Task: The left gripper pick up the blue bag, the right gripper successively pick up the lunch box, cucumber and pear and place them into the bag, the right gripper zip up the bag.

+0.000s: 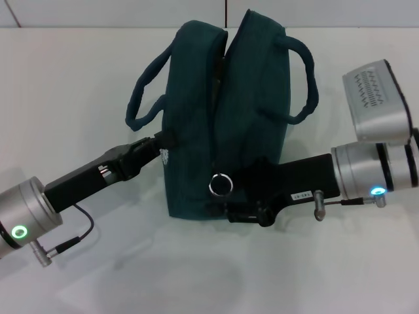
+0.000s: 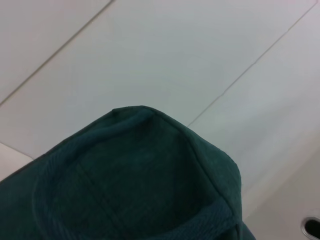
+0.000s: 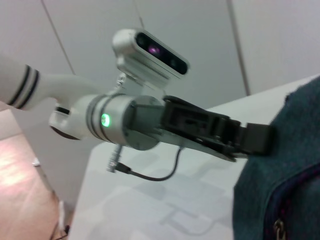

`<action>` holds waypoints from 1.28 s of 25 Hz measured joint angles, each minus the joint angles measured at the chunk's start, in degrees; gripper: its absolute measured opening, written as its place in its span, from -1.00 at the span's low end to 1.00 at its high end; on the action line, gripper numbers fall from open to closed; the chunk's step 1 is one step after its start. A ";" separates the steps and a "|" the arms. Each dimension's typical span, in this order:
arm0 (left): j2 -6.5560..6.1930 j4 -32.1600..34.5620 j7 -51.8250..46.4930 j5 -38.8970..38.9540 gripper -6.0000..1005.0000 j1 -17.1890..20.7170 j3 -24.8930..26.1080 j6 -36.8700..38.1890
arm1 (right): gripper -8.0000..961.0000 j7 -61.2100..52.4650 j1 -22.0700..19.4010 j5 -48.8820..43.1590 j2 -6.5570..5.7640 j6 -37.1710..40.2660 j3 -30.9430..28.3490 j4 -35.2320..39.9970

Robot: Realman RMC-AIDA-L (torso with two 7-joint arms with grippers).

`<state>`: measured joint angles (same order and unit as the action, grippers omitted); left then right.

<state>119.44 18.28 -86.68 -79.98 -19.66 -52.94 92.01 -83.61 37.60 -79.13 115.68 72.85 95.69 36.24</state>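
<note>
The bag [image 1: 222, 111] stands at the upper centre of the head view on the white worktop [image 1: 78, 78], the left tool [image 1: 160, 145] pinching its left side and the right tool [image 1: 239, 199] at its ring pull [image 1: 220, 185], grip impossible to tell.

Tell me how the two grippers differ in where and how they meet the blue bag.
The left gripper meets the blue bag at its left side, partway up; the right gripper sits at the near lower edge, by the metal ring pull. The left arm comes in slanting from the near left, the right arm almost level from the right. Both are black and touch the bag.
</note>
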 joint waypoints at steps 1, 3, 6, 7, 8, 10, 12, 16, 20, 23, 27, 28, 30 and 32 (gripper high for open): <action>0.00 0.00 0.02 0.00 -0.70 0.06 0.10 0.01 | -0.35 0.01 -0.16 0.00 -0.10 0.51 -0.66 0.00; 0.00 0.00 0.06 0.00 -0.69 0.11 0.11 0.02 | -0.35 0.02 -0.64 0.01 -0.16 0.60 -2.15 0.00; 0.01 0.00 0.09 0.00 -0.69 0.13 0.12 0.08 | -0.35 0.07 -0.95 0.00 -0.18 0.37 -3.28 0.00; 0.00 0.00 0.09 0.00 -0.69 0.14 0.12 0.10 | -0.35 0.08 -0.97 0.00 -0.19 0.25 -3.32 0.00; 0.01 0.00 0.10 0.00 -0.69 0.14 0.12 0.11 | -0.35 0.08 -0.97 0.00 -0.19 0.00 -3.33 0.01; 0.00 0.00 0.10 0.00 -0.69 0.15 0.14 0.12 | -0.35 0.09 -0.97 -0.01 -0.20 -0.60 -3.37 0.02; 0.00 0.00 0.10 0.00 -0.69 0.15 0.18 0.12 | -0.35 0.09 -0.97 -0.01 -0.19 -0.91 -3.38 0.03; 0.00 0.00 0.10 0.19 -0.68 0.16 0.28 0.11 | -0.35 0.12 -0.95 -0.04 -0.19 -1.46 -3.40 0.06; 0.01 0.00 0.10 0.56 -0.68 0.08 0.30 0.04 | -0.36 0.13 -0.95 -0.06 -0.13 -2.00 -3.41 0.06; -0.01 -0.01 0.10 0.57 -0.68 0.00 0.30 -0.01 | -0.36 0.12 -0.95 -0.06 -0.12 -1.95 -3.41 0.07; -0.07 -0.01 0.10 0.60 -0.68 -0.12 0.29 -0.09 | -0.45 0.36 -0.95 -0.06 -0.07 -2.27 -3.52 0.09; -0.07 0.00 0.10 0.62 -0.67 -0.15 0.29 -0.11 | -0.53 0.61 -0.95 -0.06 -0.04 -2.37 -3.61 0.09; -0.08 0.00 0.10 0.62 -0.67 -0.14 0.29 -0.13 | -0.70 0.94 -0.95 -0.02 0.00 -2.39 -3.73 0.09; -0.09 0.00 0.10 0.62 -0.67 -0.10 0.29 -0.15 | -0.81 0.99 -0.95 -0.01 -0.01 -2.32 -3.75 0.09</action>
<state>119.35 18.28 -86.57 -79.36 -19.77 -52.65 91.86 -82.62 36.65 -79.14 115.67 70.52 91.94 36.33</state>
